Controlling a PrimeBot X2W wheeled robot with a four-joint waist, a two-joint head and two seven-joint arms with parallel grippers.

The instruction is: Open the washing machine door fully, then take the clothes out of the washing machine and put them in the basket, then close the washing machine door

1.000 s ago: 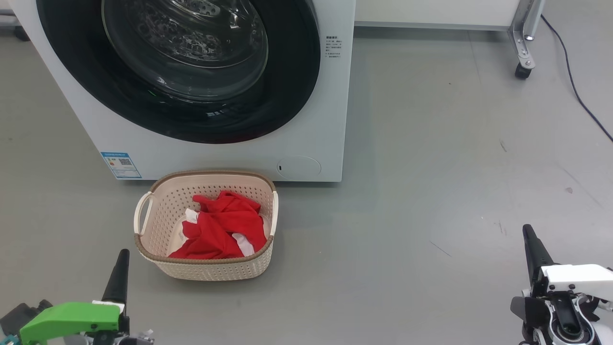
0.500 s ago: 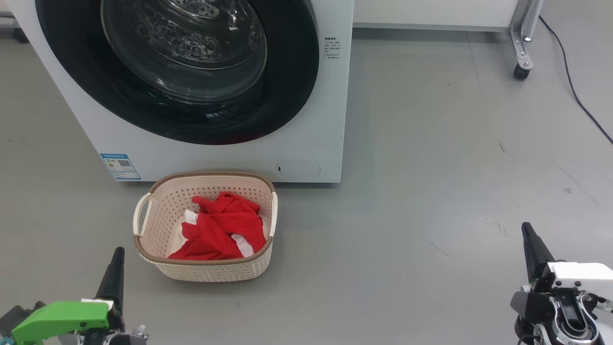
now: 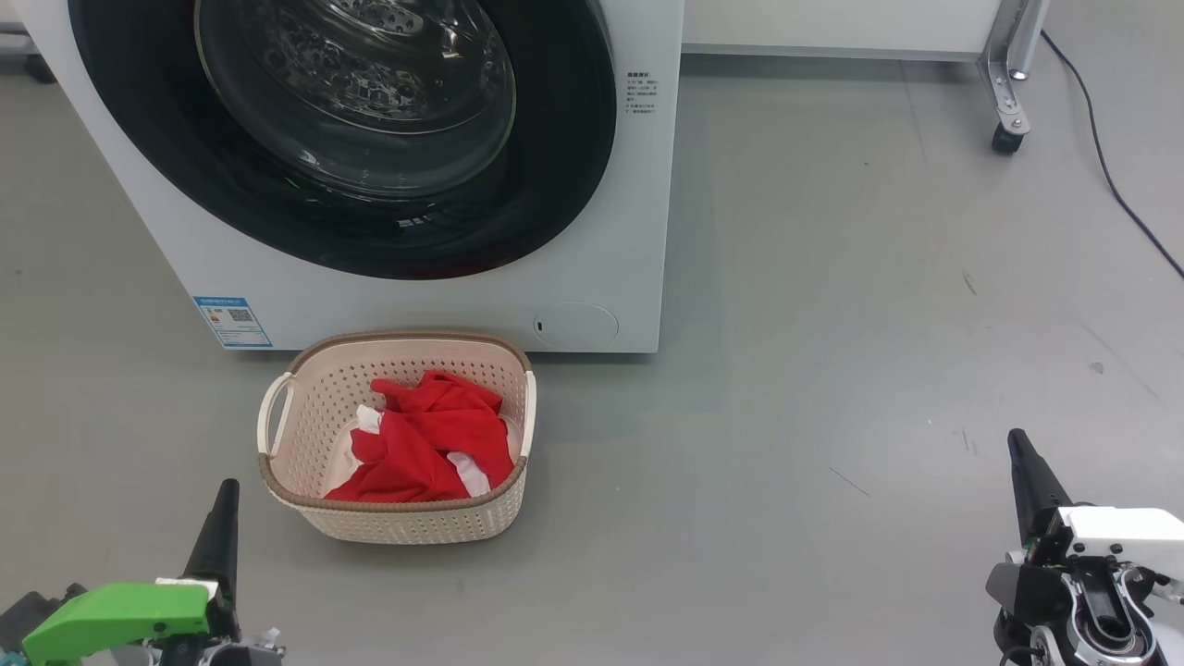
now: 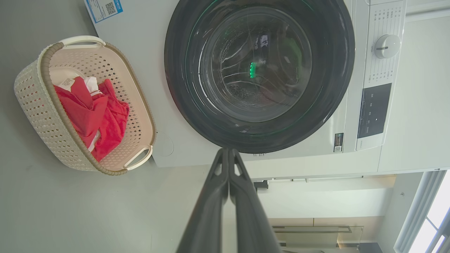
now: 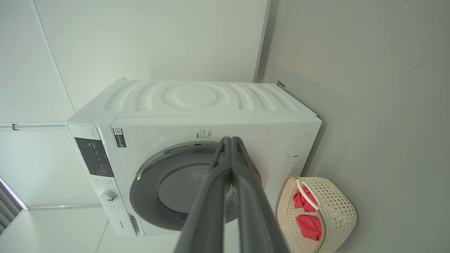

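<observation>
Head camera looks steeply down on the washing machine (image 3: 629, 231) front and the basket (image 3: 398, 507) at its foot. Both wrist cameras, rolled sideways, face that same pair, the right from farther off and obliquely.

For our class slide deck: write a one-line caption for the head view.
Red garment lies in the cream basket before the closed washing machine door.

A blue sticker (image 3: 233, 320) and small print (image 3: 642, 92) sit on the washing machine (image 3: 638, 231), both too tiny to read.
</observation>
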